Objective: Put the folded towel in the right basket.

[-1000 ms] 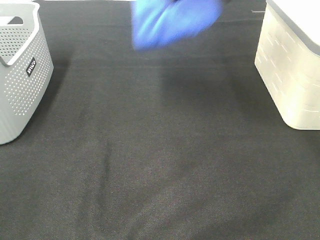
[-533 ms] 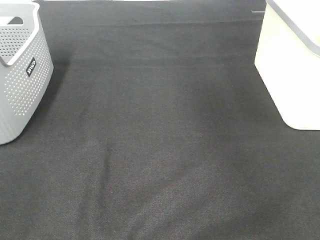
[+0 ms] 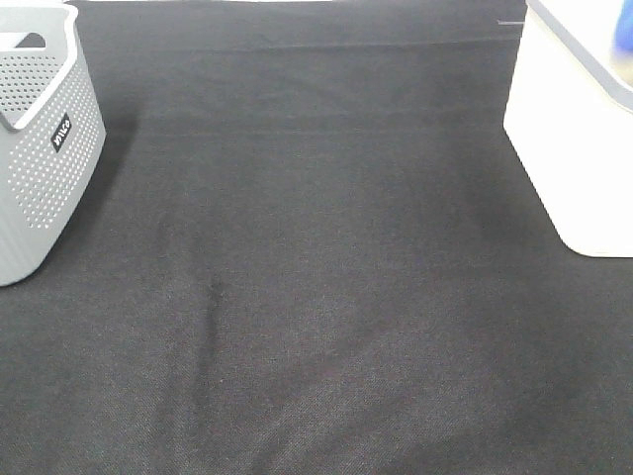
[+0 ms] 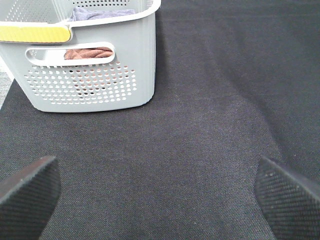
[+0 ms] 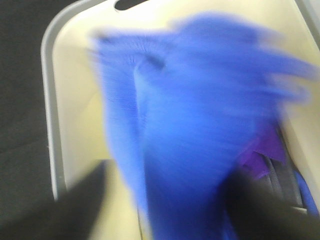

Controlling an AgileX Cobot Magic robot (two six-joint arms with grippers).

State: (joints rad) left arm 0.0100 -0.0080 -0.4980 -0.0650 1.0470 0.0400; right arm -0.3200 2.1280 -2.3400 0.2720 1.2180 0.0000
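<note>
my left gripper (image 4: 160,200) is spread wide above the black cloth (image 4: 210,100), while my right gripper (image 5: 165,210), over the right basket (image 5: 75,125) with the blurred towel (image 5: 200,125), i cannot tell.

Tabletop (image 3: 326,297) under black woven cloth, light even.
A faint crease (image 3: 212,317) runs in the cloth, right of the grey perforated basket (image 3: 40,148); soft shadow (image 3: 111,163) just beside that basket.

Exterior high view lit evenly from above. White basket (image 3: 569,148) overexposed, wall texture washed out. Soft shadow cast beside grey basket (image 3: 45,148) onto black cloth (image 3: 316,297). Right wrist view: blue towel (image 5: 200,130) heavily motion-smeared. Left wrist view sharp.
</note>
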